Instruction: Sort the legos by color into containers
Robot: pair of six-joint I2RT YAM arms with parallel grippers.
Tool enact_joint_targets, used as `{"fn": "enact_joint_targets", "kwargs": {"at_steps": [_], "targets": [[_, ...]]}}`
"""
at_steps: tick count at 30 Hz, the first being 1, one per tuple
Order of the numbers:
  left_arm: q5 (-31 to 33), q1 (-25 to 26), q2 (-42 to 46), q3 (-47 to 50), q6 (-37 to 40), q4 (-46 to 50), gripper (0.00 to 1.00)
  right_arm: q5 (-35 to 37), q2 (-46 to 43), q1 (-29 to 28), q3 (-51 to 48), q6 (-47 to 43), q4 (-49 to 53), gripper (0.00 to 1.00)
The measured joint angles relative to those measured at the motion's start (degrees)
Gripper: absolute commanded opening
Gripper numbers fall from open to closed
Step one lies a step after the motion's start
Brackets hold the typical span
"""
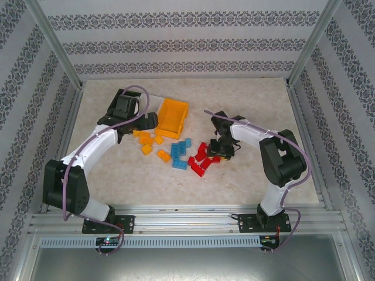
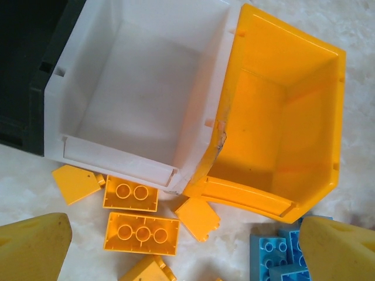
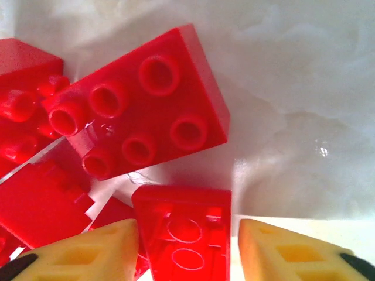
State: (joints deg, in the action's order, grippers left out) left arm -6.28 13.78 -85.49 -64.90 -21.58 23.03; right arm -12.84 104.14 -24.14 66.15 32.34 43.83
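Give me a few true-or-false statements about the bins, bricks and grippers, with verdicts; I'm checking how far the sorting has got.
1. The white bin has no bricks in it. True.
2. The orange bin holds several bricks. False: it is empty.
3. The right gripper has its fingers either side of a red brick. True.
4. The left gripper grips a yellow brick. False: it is open above the yellow bricks, holding nothing.

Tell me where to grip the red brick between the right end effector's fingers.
Take the red brick across its two flat side walls, down from above: it lies flat, and those walls run parallel to the fingers of the right end effector straddling it.
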Motion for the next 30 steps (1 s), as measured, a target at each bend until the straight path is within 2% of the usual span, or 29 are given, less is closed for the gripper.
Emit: {"fn": "enact_joint_targets", "kwargs": {"at_steps": [3,6,15,18,23,30], "targets": [[-0.2,0.4,-1.4,-1.4,0.0,0.4,1.0,0.2,0.2,0.0,0.0,0.6,-0.2,0.33],[-0.8,1.0,-2.7,-2.3,0.0,0.6,1.0,0.1,0.0,0.5,0.1,0.6,-0.2,0.29],[-1.0,1.3,-6.4,-5.7,-0.4,1.5,1.0,1.5,-2.8,2.9,1.3,0.3,2.4,0.29],[-0.9,1.3,-7.2,-6.5,-0.6,1.9,1.0,0.0,-3.6,2.8,7.7,0.3,4.3,0.3],[-0.6,1.1,-8.1,-8.2,-1.1,2.9,1.0,-6.6,-1.8,0.5,22.5,0.6,2.0,0.3],[-1.1,-1.1,-8.1,-8.4,-2.8,3.3,1.0,-13.0,14.7,-4.5,43.9,1.6,-0.6,0.31]]}}
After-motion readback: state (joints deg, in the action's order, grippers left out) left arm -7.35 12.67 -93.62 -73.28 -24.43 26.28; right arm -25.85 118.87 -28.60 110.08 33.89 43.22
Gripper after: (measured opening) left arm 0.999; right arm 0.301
